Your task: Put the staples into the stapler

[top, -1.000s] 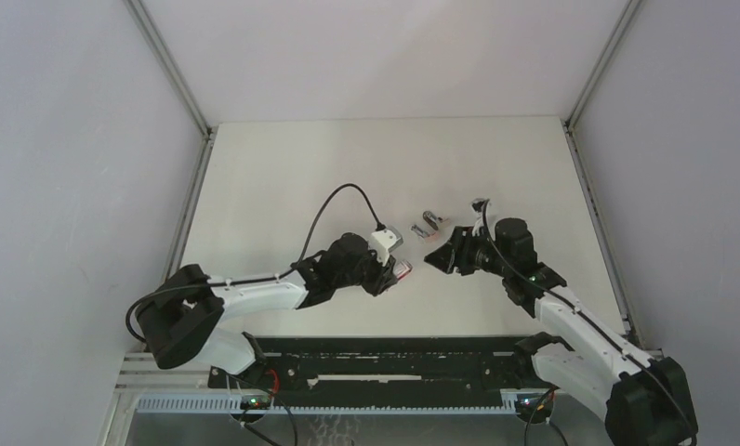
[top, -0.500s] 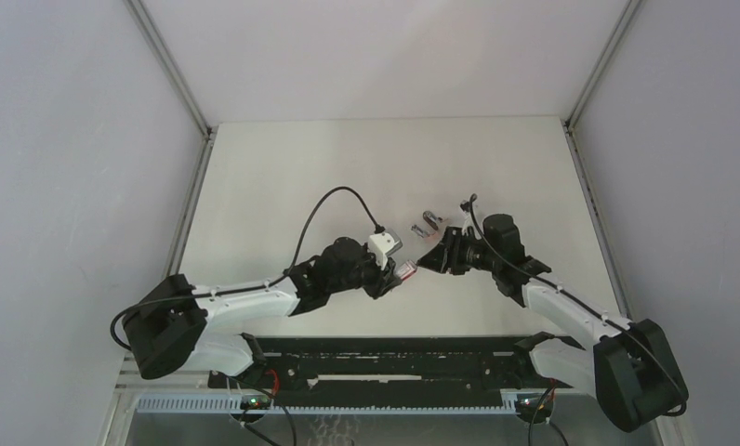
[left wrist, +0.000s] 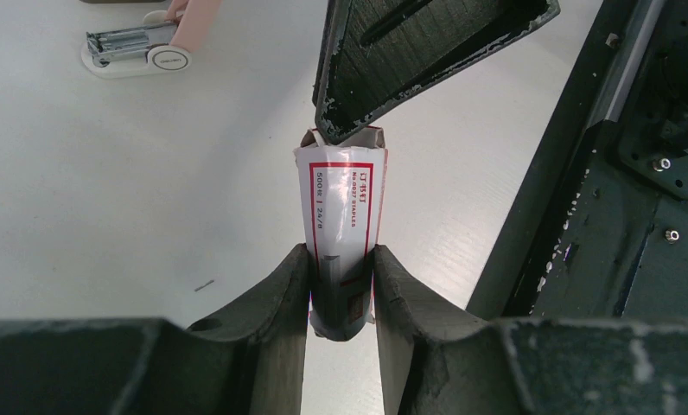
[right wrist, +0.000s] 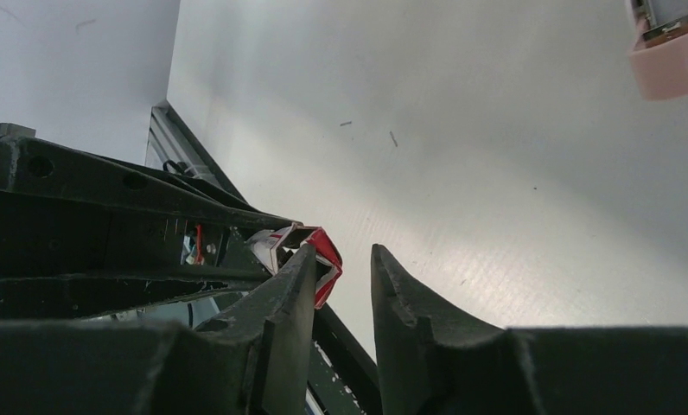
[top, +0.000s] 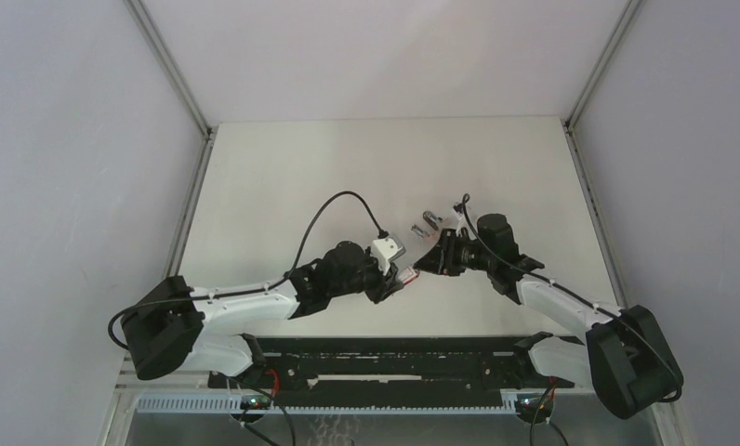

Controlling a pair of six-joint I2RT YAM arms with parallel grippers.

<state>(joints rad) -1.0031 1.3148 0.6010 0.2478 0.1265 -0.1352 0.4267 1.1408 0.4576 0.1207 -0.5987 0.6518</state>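
Left tool (left wrist: 340, 278) was clamped on the staple box (left wrist: 342, 203), whose long axis pointed straight at the right tool (right wrist: 344, 275). Right tool was nearer the box's open far end, narrow gap, empty. No staples visible, presumably inside.

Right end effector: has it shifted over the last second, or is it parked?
Yes. Against the unmoved stapler in the top view, the right end effector has slid left, closing on the staple box clamped in the left end effector.
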